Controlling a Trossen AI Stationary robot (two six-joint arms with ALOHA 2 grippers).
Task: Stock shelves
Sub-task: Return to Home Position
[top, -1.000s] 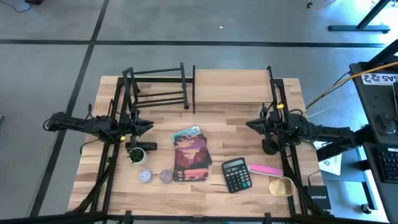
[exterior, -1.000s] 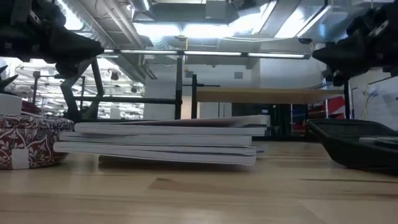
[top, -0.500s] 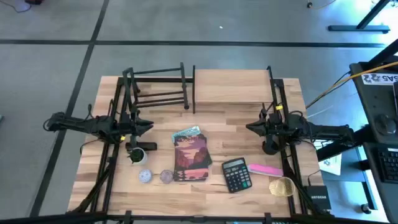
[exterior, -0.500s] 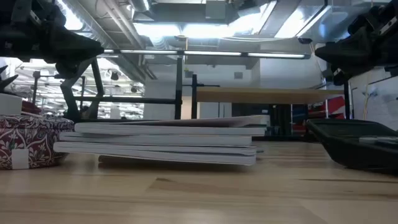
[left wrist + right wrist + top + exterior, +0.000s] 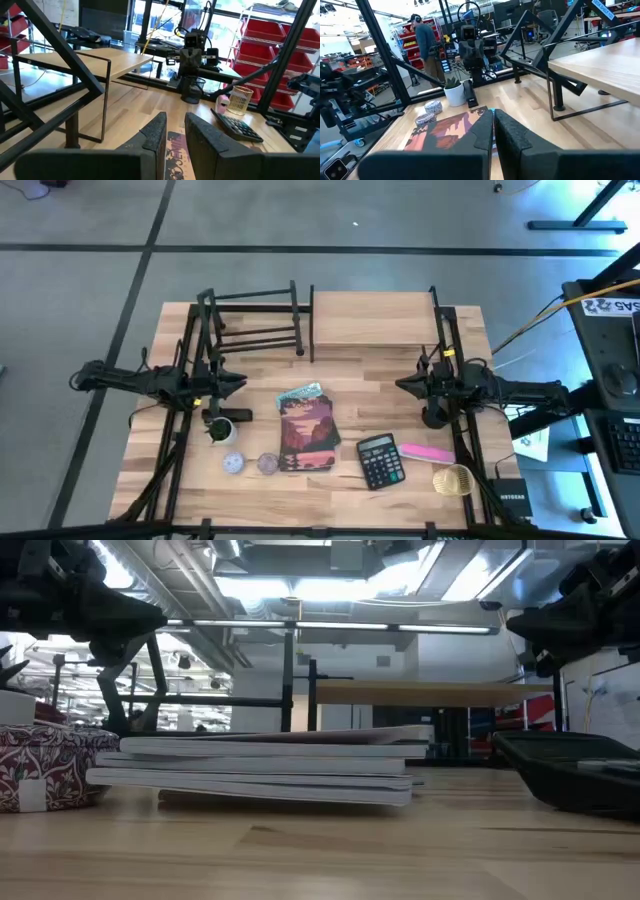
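The light-wood board shelf [image 5: 372, 318] stands on thin black uprights at the table's far right. The black metal-bar rack [image 5: 252, 320] stands at the far left. A stack of books [image 5: 307, 432] lies flat mid-table, also showing in the low view [image 5: 265, 765]. My left gripper [image 5: 243, 383] hovers left of the stack, fingers narrowly open [image 5: 175, 120] and empty. My right gripper [image 5: 399, 384] hovers right of the stack, fingers shut [image 5: 493, 116] on nothing. Both point toward the table's middle.
A black calculator [image 5: 380, 460], a pink item [image 5: 428, 452] and a gold mesh cup [image 5: 453, 478] lie near right. A small potted plant [image 5: 220, 428] and two round tins [image 5: 250, 463] sit near left. A person [image 5: 426, 37] stands in the room beyond the table.
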